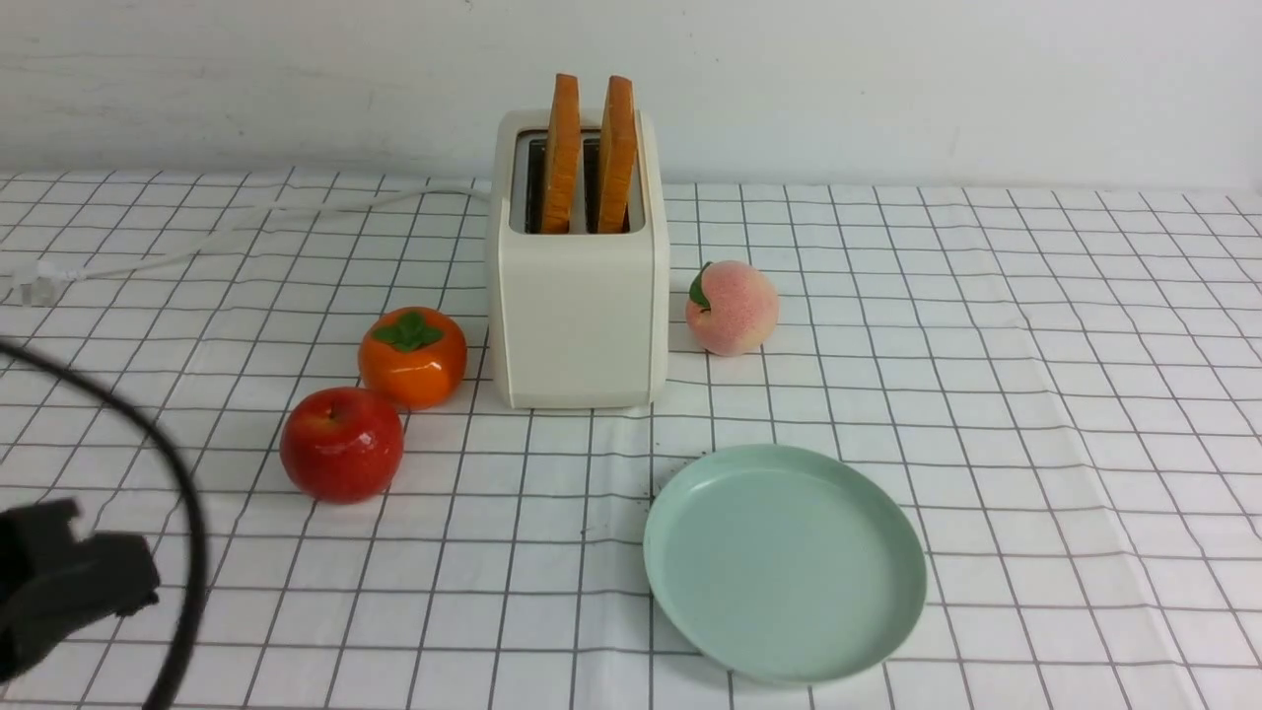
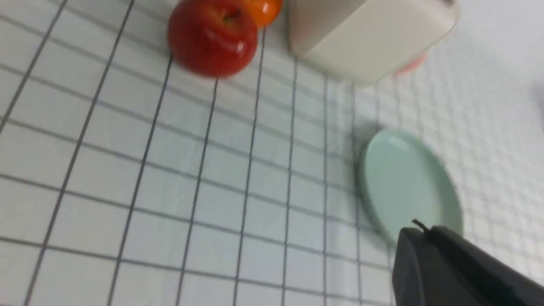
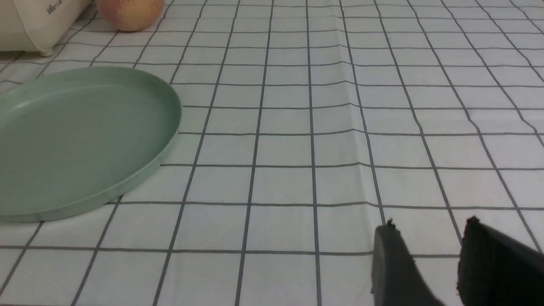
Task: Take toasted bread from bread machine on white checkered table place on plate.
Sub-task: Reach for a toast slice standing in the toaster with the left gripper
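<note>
Toasted bread [image 1: 590, 153] upright in the bread machine [image 1: 580, 316], both pincers well apart from it.

I see the two slices standing on edge in the slots, at 12 o'clock on the bench [image 1: 1035, 394]. The plate [image 1: 784, 562] lies at 5 o'clock from the machine. A peach [image 1: 732, 308] sits at its 3 o'clock, a persimmon [image 1: 412, 357] at 9, an apple [image 1: 341, 444] at 8. My left pincer [image 2: 418, 229] is clenched, and my right pincer [image 3: 430, 223] is released near the plate.
</note>
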Controlling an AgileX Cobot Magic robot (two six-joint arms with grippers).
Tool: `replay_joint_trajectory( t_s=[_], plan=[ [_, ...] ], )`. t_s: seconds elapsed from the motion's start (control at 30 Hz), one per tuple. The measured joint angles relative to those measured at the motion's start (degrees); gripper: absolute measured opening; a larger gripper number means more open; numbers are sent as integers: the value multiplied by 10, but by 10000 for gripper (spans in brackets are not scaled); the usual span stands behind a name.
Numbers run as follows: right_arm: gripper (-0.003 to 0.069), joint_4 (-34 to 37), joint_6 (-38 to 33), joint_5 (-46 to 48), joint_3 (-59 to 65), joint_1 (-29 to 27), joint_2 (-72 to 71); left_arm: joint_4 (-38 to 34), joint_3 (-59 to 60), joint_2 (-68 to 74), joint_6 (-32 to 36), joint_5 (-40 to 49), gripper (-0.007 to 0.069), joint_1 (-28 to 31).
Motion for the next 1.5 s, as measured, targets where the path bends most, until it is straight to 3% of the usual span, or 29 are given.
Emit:
replay_joint_trajectory(
  t_s=[0.2, 0.3, 0.37, 0.4, 0.57, 0.73, 0.77, 1.0, 1.07, 1.5],
  plan=[
    [240, 0, 0, 0, 0, 0, 0, -11, -156, 211, 64, 31, -13, -14],
    [240, 0, 0, 0, 0, 0, 0, 12, -244, 294, 66, 28, -13, -77],
    [240, 0, 0, 0, 0, 0, 0, 81, -337, 358, 24, 22, -13, -150],
    [240, 0, 0, 0, 0, 0, 0, 88, -337, 363, 24, 22, -13, -155],
    [240, 0, 0, 0, 0, 0, 0, 255, -544, 491, -100, 44, -13, -225],
    [240, 0, 0, 0, 0, 0, 0, 293, -664, 587, -111, 63, 45, -248],
    [240, 0, 0, 0, 0, 0, 0, 299, -705, 620, -111, 64, 104, -252],
    [240, 0, 0, 0, 0, 0, 0, 358, -805, 723, -117, 43, 346, -251],
    [240, 0, 0, 0, 0, 0, 0, 370, -816, 738, -118, 23, 379, -251],
    [240, 0, 0, 0, 0, 0, 0, 472, -819, 788, -169, -40, 362, -251]
  ],
)
